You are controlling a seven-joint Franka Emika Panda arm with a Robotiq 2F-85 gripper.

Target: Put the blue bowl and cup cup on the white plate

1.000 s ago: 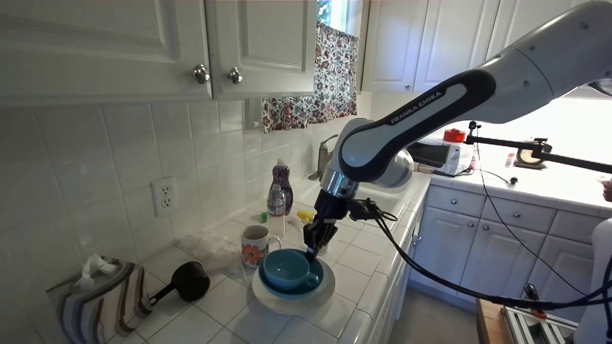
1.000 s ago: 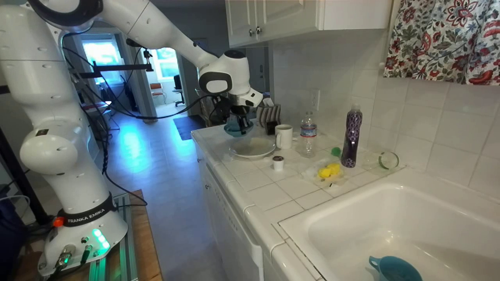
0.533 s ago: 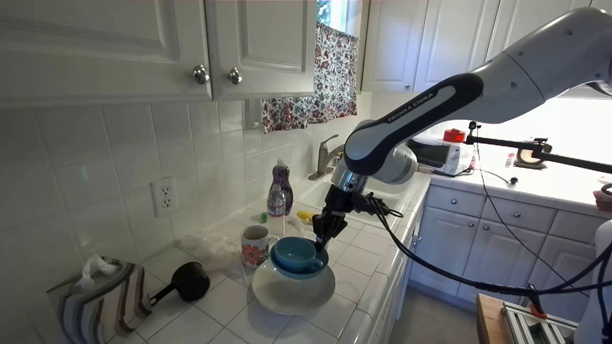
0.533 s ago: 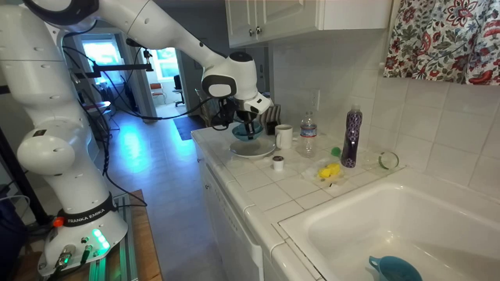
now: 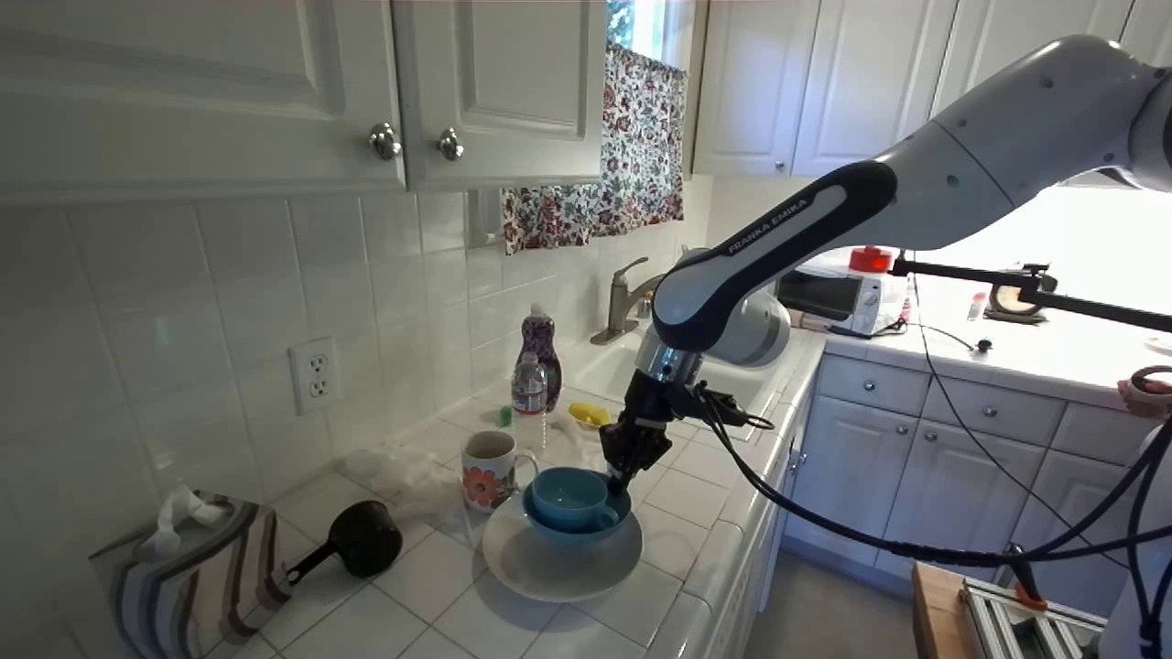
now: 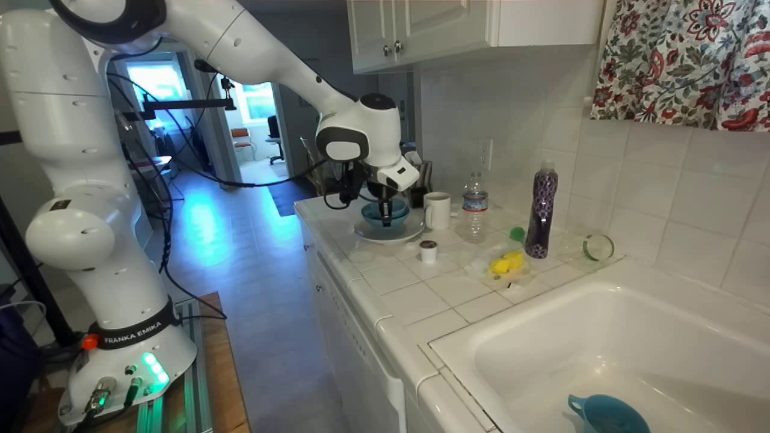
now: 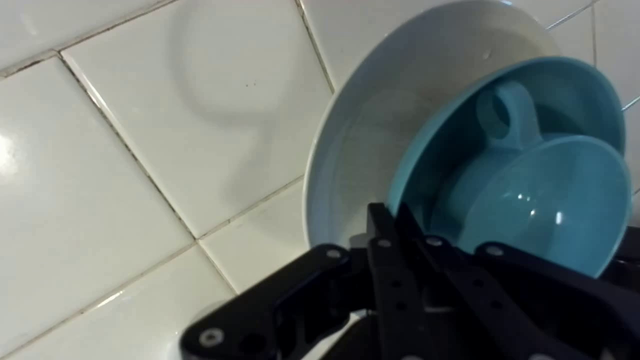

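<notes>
The blue bowl shows in both exterior views and tilted in the wrist view. A teal cup with a handle sits inside it, leaning in the wrist view. The white plate is on the counter under the bowl, and also shows in the wrist view. The bowl is over one side of the plate, very low; I cannot tell whether it touches. My gripper is shut on the bowl's rim, one finger inside and one outside; it also shows in an exterior view.
A flowered mug stands close beside the plate. A water bottle, a purple bottle and a small white pod are nearby. A black pot lies by a striped box. Another teal cup is in the sink.
My gripper has carried the bowl and cup sideways toward the sink side of the plate. In the last half second it has come down closer to the plate. The plate has not moved.
</notes>
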